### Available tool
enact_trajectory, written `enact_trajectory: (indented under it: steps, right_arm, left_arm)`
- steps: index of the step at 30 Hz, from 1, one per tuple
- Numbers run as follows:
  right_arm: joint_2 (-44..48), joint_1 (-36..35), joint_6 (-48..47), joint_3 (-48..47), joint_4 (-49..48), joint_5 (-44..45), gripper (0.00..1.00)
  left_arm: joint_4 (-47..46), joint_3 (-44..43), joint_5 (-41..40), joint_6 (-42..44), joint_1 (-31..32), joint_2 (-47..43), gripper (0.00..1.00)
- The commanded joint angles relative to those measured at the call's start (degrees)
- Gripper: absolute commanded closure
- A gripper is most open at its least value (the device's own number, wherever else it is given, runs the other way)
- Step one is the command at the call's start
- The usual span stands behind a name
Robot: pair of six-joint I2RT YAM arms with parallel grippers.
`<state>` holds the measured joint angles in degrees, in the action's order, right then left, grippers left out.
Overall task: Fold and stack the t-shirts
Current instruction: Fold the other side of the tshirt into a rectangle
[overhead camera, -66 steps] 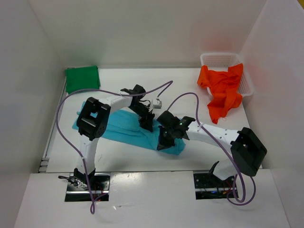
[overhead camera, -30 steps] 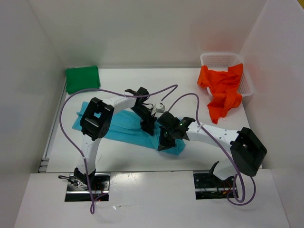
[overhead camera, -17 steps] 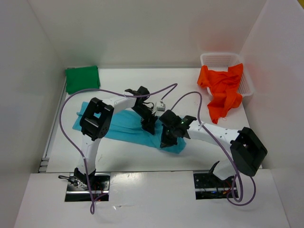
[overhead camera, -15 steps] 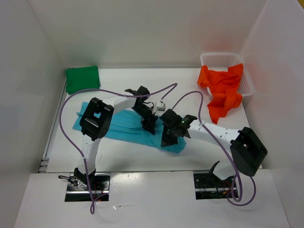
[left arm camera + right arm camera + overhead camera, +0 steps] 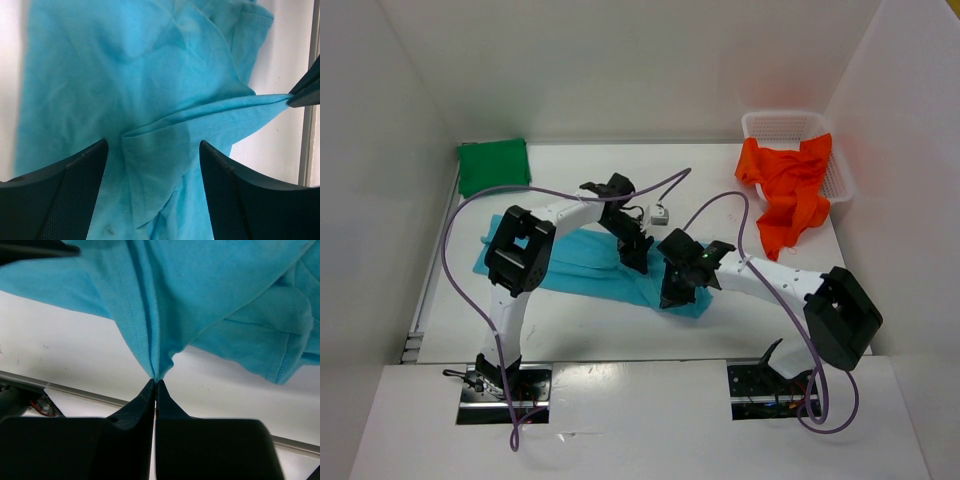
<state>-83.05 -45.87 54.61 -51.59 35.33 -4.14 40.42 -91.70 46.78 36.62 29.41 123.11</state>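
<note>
- Right gripper (image 5: 156, 382) is pressed together on a pinch of the turquoise t-shirt (image 5: 575, 265) at its hem (image 5: 235, 112). The cloth rises from the desk (image 5: 720, 185) to a small peak at the fingertips.
- Left gripper (image 5: 152, 144) hangs over the same shirt with its fingers wide apart and holds nothing. You see the cloth lying free under the gap.
- Compared with about two seconds ago, the right gripper has carried its end of the shirt a little away from the near edge. In the last half second the left gripper has drawn slightly toward the far edge.
- I judge that the left arm is looking for a new grip for the next fold. The shirt is a long band, not yet a compact packet.
- This shirt lies slanted over the near-left part of the desk. Its left end is close to the left edge and its right end is close to the near edge.
- Green t-shirt (image 5: 493, 166) lies folded in the far-left corner. Orange-red t-shirt (image 5: 790, 195) hangs half out of the basket (image 5: 770, 122) at the far-right corner, not yet folded.
- You have bare desk toward the far edge, so fold in that direction. At the near edge the margin is small.
- Both wrists are near each other and the purple cables (image 5: 710, 205) arch above the cloth, so move them with care.
</note>
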Motion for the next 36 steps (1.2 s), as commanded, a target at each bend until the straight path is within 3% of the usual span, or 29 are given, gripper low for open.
enact_trajectory:
  steps: [1, 13, 24, 25, 26, 27, 32, 34, 36]
  right_arm:
    - [1.6, 0.2, 0.8, 1.1, -0.8, -0.2, 1.0]
    - [1.6, 0.2, 0.8, 0.5, -0.8, -0.2, 1.0]
    - [1.6, 0.2, 0.8, 0.5, -0.8, -0.2, 1.0]
    - [1.6, 0.2, 0.8, 0.0, -0.8, -0.2, 1.0]
    - [1.6, 0.2, 0.8, 0.0, -0.8, -0.2, 1.0]
    - [1.6, 0.2, 0.8, 0.0, -0.8, -0.2, 1.0]
    - [1.6, 0.2, 0.8, 0.0, -0.8, 0.4, 1.0]
    - [1.6, 0.2, 0.8, 0.0, -0.8, 0.4, 1.0]
    - [1.6, 0.2, 0.8, 0.0, -0.8, 0.4, 1.0]
  left_arm:
    - [-0.2, -2.3, 2.4, -0.8, -0.6, -2.8, 0.19]
    - [4.5, -2.3, -1.3, 2.7, 1.0, 0.6, 0.19]
    - [-1.1, -1.6, -4.5, -1.2, 1.5, 1.2, 0.21]
    - [-1.1, -1.6, -4.5, -0.6, 2.1, 1.2, 0.25]
    - [-1.1, -1.6, -4.0, -0.6, 2.1, 1.2, 0.4]
    - [-0.6, -1.6, -4.0, -0.6, 2.1, 1.2, 0.47]
    - [0.5, -1.0, -2.8, -0.1, 2.1, 1.2, 0.65]
    - [1.1, -1.0, -2.8, 0.5, 2.1, 1.2, 0.78]
    - [1.6, -1.0, -2.0, 0.5, 2.1, 1.2, 0.82]
